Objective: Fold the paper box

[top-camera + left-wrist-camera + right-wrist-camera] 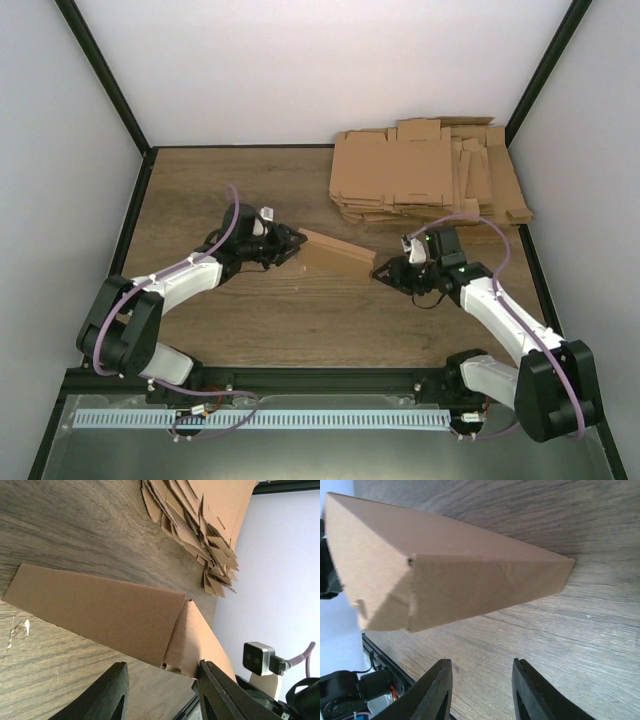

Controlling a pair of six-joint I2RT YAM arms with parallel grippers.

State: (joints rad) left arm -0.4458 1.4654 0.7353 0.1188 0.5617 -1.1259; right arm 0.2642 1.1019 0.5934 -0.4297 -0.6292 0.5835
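Wooden table (250, 320) | paper box (338, 253) | wrist views: left hand (162, 677) holding the box, right hand (481, 662) part-open, holding nothing

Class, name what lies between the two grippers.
The paper box, spanning the gap from the left gripper to the right gripper; the top view shows it.

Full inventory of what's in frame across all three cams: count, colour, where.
box: one, brown cardboard, middle of the table, between the two arms
pile of flat cardboard sheets: one pile, sheet count unclear, brown, far right of the table
table: one, dark wood grain
walls: white, on three sides
slotted strip: one, pale, near edge by the arm bases
left arm: one, white and black
right arm: one, white and black
left fingers: two, black, apart, at the box's left end
right fingers: two, black, apart, at the box's right end
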